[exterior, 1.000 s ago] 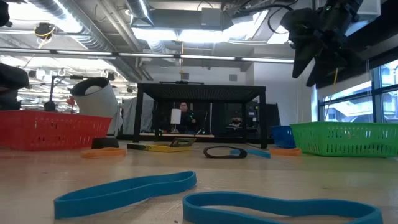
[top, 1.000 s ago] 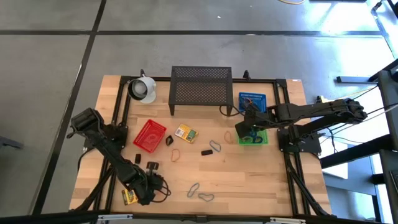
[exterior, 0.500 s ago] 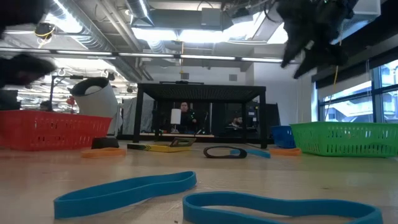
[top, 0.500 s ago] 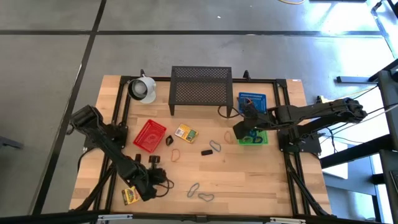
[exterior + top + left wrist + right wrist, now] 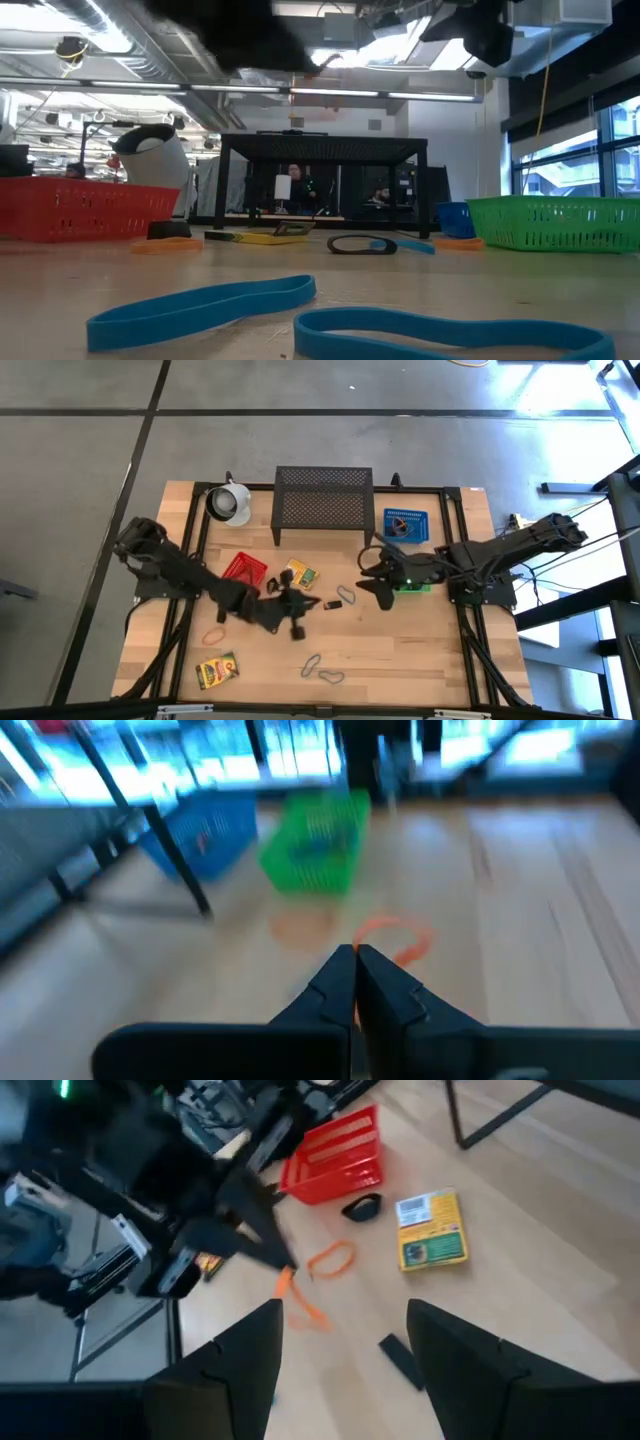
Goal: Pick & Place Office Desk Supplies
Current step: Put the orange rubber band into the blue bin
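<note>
Orange rubber band (image 5: 300, 1308): the high view hides it beneath the left arm, which has swung from the counter (image 5: 420, 650) corner to centre. Left wrist view: left end effector (image 5: 353, 960) clamped shut. Right wrist view: the band dangles from it, so pickup appears complete; right end effector (image 5: 342, 1312) spread, empty.

Bare desk (image 5: 420, 645) lies open along the front right, while the middle is crowded by the left hand (image 5: 297, 631), the right hand (image 5: 362, 582), scattered loops (image 5: 346, 594), a black block (image 5: 333, 604) and the red basket (image 5: 243, 568) beside them.
</note>
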You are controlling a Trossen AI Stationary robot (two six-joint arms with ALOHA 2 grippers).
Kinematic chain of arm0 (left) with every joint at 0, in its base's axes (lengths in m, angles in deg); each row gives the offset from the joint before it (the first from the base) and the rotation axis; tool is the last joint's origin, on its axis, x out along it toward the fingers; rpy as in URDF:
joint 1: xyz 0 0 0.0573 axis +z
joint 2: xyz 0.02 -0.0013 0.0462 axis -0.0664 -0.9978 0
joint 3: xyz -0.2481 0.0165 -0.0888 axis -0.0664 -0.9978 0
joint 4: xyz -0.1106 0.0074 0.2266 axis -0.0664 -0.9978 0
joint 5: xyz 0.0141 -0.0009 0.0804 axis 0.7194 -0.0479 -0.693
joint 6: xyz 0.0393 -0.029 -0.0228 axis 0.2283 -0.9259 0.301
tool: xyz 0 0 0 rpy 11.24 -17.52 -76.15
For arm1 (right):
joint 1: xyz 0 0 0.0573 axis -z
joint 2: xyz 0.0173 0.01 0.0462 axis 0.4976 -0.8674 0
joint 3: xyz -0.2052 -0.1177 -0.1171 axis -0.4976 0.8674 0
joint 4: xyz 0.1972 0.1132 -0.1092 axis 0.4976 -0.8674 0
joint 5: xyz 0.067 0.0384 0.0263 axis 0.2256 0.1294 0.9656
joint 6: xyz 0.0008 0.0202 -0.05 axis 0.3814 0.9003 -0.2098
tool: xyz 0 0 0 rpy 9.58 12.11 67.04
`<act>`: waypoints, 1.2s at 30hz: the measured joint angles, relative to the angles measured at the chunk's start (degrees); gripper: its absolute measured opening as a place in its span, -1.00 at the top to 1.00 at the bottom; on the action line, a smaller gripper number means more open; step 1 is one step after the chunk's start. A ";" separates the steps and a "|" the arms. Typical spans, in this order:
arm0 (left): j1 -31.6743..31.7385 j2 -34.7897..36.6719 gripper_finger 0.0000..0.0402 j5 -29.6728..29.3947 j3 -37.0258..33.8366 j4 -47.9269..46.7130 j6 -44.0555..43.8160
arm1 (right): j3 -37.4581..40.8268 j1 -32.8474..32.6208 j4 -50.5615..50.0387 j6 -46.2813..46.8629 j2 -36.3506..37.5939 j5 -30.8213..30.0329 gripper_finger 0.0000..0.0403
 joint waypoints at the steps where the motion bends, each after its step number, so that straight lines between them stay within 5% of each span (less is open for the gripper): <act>1: 1.09 0.00 0.99 0.00 0.02 3.26 2.21 | 0.00 -0.43 0.18 -0.41 0.00 0.00 -0.08; 5: 4.59 0.00 0.99 0.98 0.21 10.55 7.31 | 0.00 -2.02 2.67 -3.48 0.00 0.15 -0.16; 18: 7.25 -0.90 0.99 3.06 7.21 10.23 17.99 | 0.02 -2.25 12.80 -19.17 -5.37 -4.82 -0.38; 29: 7.18 -0.87 0.98 3.00 7.63 10.61 20.16 | 0.02 -2.24 14.47 -20.71 -8.17 -9.06 -0.22; 36: 7.18 -0.87 0.98 3.00 7.63 12.95 23.15 | 0.02 -2.25 14.37 -20.20 -8.35 -9.05 0.16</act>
